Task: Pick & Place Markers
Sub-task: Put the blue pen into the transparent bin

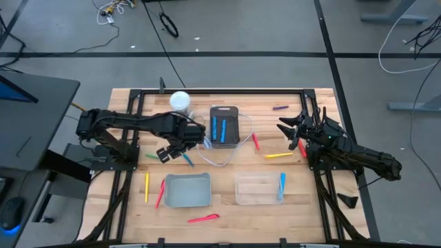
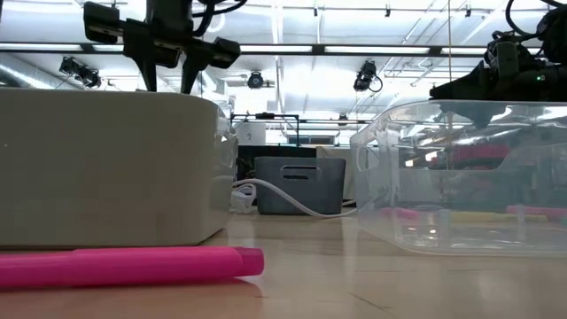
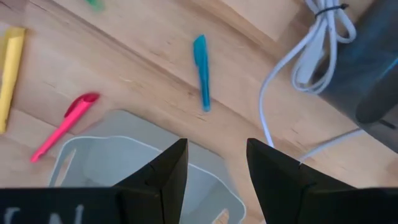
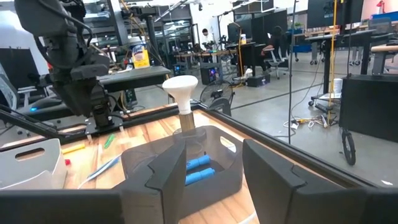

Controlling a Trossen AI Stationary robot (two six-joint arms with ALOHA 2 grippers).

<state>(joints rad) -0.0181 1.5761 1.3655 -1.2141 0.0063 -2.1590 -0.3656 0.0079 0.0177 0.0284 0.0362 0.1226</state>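
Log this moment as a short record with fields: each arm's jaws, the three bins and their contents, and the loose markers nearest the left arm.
left gripper: jaws open, empty, hovering above the table beside the grey bin
right gripper: jaws open, empty, at the table's right side
dark bin: two blue markers inside
grey bin: no marker seen inside
clear bin: one blue marker at its right end
white cable: looped on the table by the dark bin
nearest loose markers: teal marker, red marker, yellow marker

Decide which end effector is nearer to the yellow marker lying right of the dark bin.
Right. The right end effector hovers just beside the yellow marker; the left end effector is across the dark bin, near the teal marker.
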